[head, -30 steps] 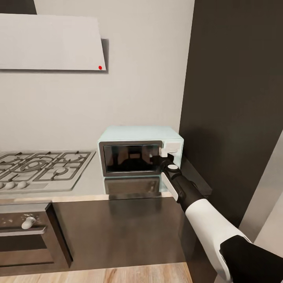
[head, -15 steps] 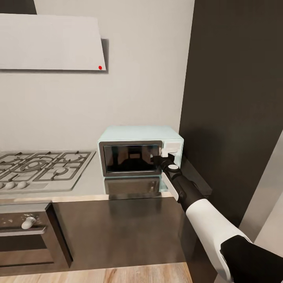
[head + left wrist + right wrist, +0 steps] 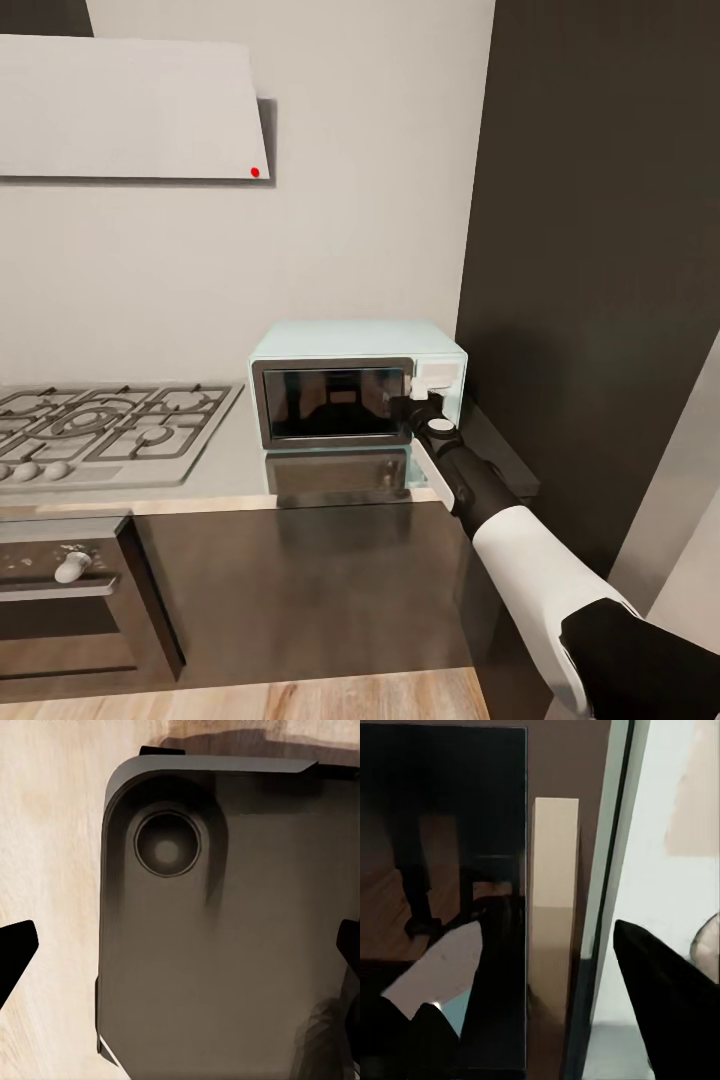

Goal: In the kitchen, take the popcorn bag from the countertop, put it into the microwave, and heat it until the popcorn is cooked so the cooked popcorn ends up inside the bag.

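Microwave (image 3: 356,385) sits at the countertop's (image 3: 230,455) far end, door apparently closed; right gripper (image 3: 404,408), fingers apart, straddles the door's edge beside the knob panel, so the step in hand looks like opening it, which calls for hooking that edge and swinging outward. Popcorn bag unlocated. Hob (image 3: 105,425) lies at nine o'clock of the microwave, dark tall unit (image 3: 600,250) crowds three o'clock; left gripper (image 3: 180,945) open over the robot's base.

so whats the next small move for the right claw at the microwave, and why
Probably close the right claw on the door's right edge and pull it open. The microwave door looks shut, and the right wrist view shows the claw open, a finger on either side of that edge.
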Controlling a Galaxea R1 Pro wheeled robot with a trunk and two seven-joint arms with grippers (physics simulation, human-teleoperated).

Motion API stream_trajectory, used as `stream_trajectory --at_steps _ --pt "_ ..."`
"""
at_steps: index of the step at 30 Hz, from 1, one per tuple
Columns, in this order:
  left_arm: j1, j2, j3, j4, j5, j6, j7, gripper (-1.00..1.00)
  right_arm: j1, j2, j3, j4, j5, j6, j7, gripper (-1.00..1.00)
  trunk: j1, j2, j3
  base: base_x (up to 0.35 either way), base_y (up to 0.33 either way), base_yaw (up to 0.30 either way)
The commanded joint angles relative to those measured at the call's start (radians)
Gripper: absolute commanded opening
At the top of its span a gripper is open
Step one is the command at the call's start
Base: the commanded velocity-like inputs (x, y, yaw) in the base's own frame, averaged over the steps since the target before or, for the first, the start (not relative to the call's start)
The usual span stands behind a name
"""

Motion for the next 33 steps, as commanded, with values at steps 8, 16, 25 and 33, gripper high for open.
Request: stream_trajectory --at_steps 8,16,25,33 --pt "0.000 0.000 0.001 0.000 0.008 -0.002 0.000 1.00 -0.001 -0.001 0.005 -0.001 -0.003 0.028 -0.009 -1.00 0.000 -0.001 -0.001 0.000 0.000 0.000" --pt "0.000 0.000 0.001 0.001 0.009 -0.003 0.008 1.00 -0.001 -0.001 0.005 -0.001 -0.001 0.028 -0.011 -1.00 0.000 -0.001 -0.001 -0.054 0.000 0.000" --pt "0.000 0.000 0.001 0.000 0.008 -0.005 0.006 1.00 -0.001 -0.001 0.005 -0.001 -0.001 0.027 -0.011 -1.00 0.000 -0.001 -0.001 -0.326 0.000 0.000" --pt "0.000 0.000 0.001 0.000 0.008 -0.005 0.006 1.00 -0.001 -0.001 0.005 -0.001 -0.004 0.027 -0.010 -1.00 0.000 -0.001 -0.001 -0.120 0.000 0.000"
